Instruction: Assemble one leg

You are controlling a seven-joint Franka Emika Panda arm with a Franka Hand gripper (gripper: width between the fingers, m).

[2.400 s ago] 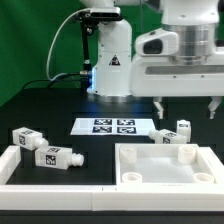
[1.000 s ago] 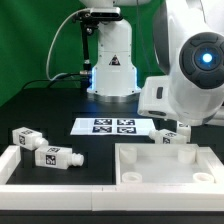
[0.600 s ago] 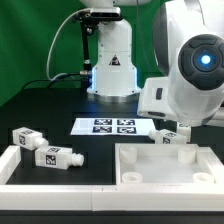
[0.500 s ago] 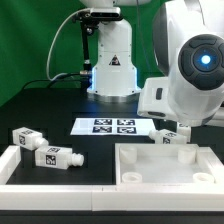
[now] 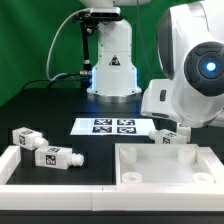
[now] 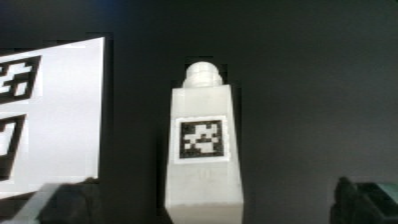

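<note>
In the wrist view a white leg [image 6: 205,140] with a square tag on its face lies between my gripper's [image 6: 210,203] two dark fingertips [image 6: 54,202], with a gap on each side. The gripper is open and touches nothing. In the exterior view the gripper [image 5: 181,124] is low over two legs [image 5: 172,137] on the exterior view's right, behind the panel. The arm's wrist mostly hides its fingers there. Two more legs [image 5: 25,138] [image 5: 56,156] lie on the exterior view's left.
The large white panel with raised rims [image 5: 150,170] lies at the front right of the exterior view. The marker board [image 5: 115,125] lies in the middle and also shows in the wrist view [image 6: 45,120]. A white rim [image 5: 12,168] runs along the front left.
Since 2.4 s ago the arm has turned and come down over the right-hand legs. In the last second it has shifted slightly toward the exterior view's right. The legs have not moved.
</note>
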